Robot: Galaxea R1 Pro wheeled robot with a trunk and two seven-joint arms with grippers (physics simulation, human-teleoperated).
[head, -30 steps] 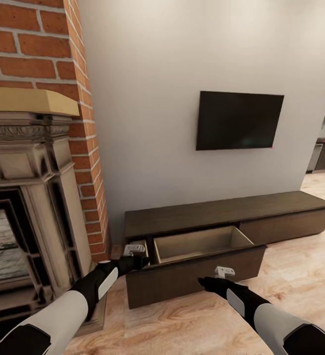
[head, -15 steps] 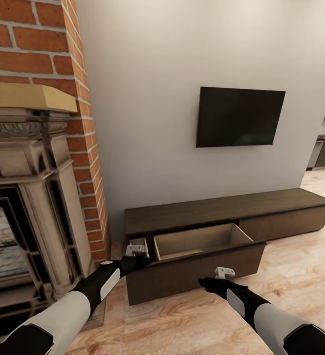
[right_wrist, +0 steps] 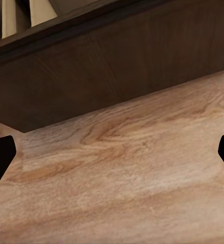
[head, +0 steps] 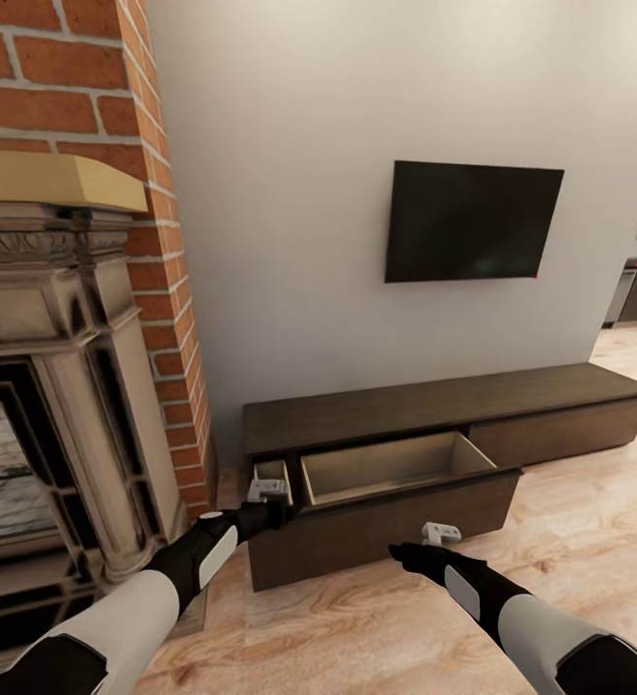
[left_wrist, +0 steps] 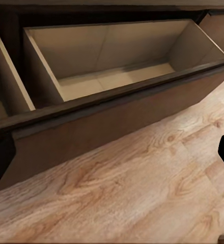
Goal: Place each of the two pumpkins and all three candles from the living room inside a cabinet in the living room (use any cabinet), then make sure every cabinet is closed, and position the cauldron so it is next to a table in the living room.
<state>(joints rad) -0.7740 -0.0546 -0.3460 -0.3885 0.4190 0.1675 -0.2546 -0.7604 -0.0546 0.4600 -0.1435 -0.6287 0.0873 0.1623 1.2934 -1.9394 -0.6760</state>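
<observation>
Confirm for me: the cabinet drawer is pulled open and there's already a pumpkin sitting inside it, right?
Not quite. The cabinet drawer is pulled open, but it holds nothing: the left wrist view shows its pale wood floor bare from wall to wall, and the head view agrees. No pumpkin is inside it.

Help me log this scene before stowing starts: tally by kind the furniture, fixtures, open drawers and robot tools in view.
Cabinet: 1
Open drawer, with wide and narrow compartments: 1
Television: 1
Fireplace: 1
Tools, left tool and right tool: 2
Total: 6
</observation>
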